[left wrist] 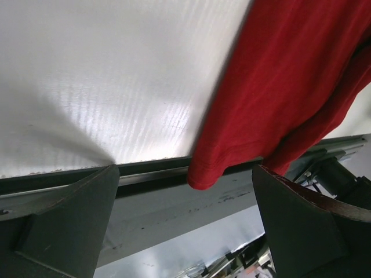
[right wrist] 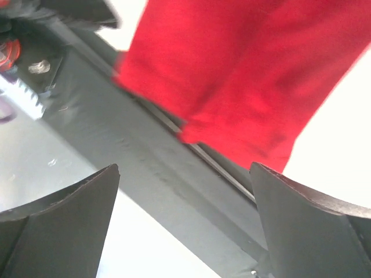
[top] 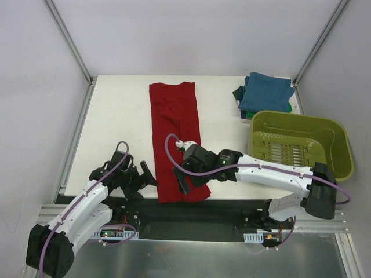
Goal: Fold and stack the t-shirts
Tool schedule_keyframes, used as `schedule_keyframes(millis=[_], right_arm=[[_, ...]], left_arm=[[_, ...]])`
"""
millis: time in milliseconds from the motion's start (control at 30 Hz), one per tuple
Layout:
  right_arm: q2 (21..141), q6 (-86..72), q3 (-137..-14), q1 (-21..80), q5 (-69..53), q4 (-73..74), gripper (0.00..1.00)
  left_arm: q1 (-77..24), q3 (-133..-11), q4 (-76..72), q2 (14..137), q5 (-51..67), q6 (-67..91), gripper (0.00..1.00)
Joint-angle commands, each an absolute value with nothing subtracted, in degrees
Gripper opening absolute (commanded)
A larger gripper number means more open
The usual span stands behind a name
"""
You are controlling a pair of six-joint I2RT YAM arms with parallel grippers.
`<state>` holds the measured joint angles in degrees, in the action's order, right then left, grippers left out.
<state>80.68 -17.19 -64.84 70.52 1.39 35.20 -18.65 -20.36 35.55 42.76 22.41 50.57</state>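
From above, the dark red t-shirt lies as 1 long strip mid-table, with the left gripper and right gripper spread empty by its near end; the left wrist view, then the right, show its hem overhanging the table edge, so a careless tug could drag it off.

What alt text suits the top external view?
A red t-shirt, folded into a long strip, lies down the middle of the table. The right pincer hangs open over its near end, the left pincer open beside it; folded t-shirts and an olive basket sit far right.
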Motion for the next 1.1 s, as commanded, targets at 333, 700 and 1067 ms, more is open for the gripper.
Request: schedule_keyframes(millis=[333,700,1067], right_arm=[[78.8,-25.8,-45.1,56.3,-4.4,29.2,0.80],[86.3,-24.9,-44.9,54.3,-9.9,23.7,0.37],[85.3,-33.7,-36.5,56.0,-15.2,17.3,0.01]], left_arm=[[-28.5,-16.8,24.6,51.7,22.9,57.5,0.70],[-30.9,-18.6,20.4,62.1,22.2,57.1,0.49],[-32.1,-17.1,20.0,62.8,22.3,57.3,0.00]])
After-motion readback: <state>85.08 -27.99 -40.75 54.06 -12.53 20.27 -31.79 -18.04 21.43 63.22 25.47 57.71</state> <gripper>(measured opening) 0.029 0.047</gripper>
